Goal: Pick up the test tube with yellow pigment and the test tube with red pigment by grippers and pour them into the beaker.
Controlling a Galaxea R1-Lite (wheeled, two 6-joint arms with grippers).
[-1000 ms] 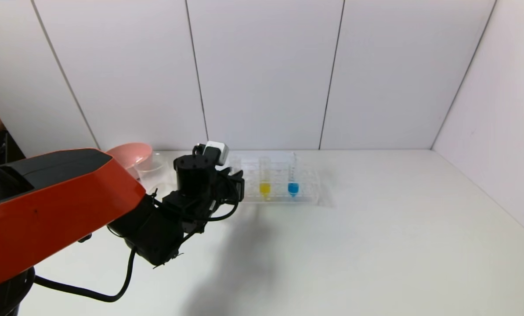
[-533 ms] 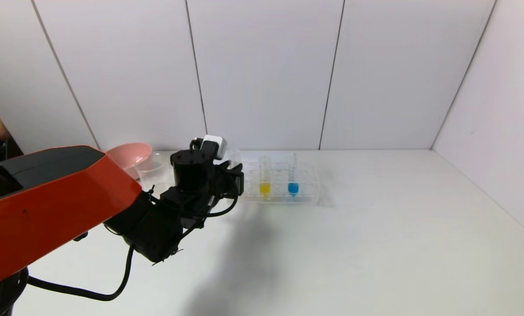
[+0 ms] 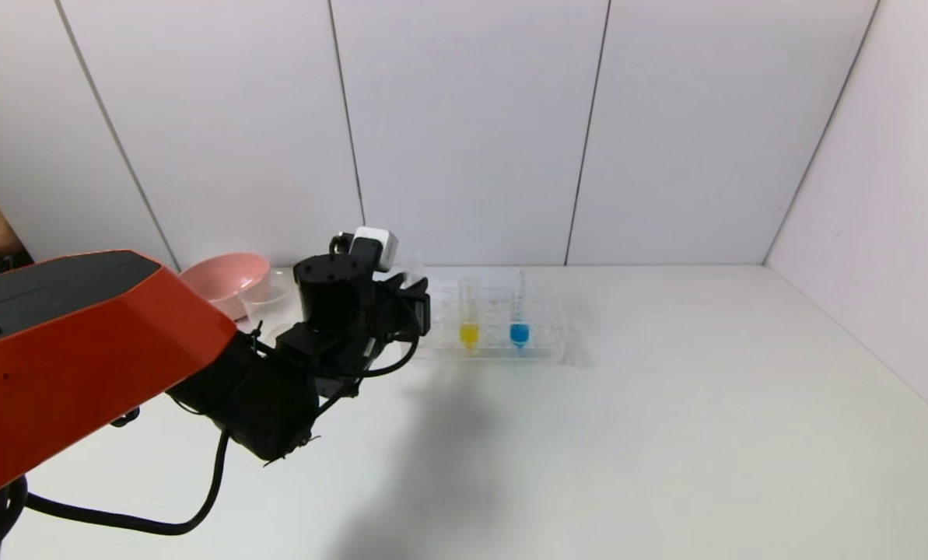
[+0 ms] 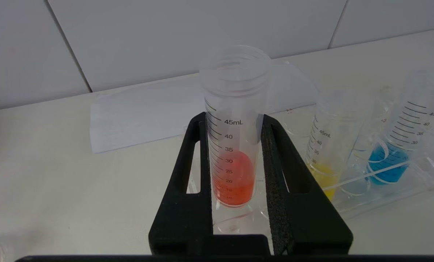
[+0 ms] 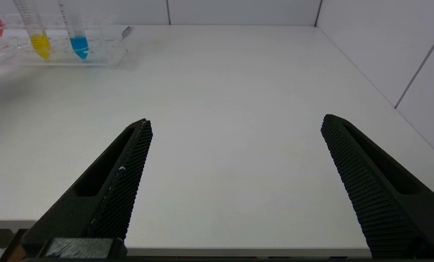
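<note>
My black left gripper clamps the clear graduated tube of orange-red liquid, seemingly lifted just off the clear rack. Beyond stand the yellow-filled tube and blue-filled tube. My right gripper gapes.

Red tube — yellow tube, pink bowl

i note clear glossy plastic on the red tube, matt black textured gripper pads, matt white table.
</note>
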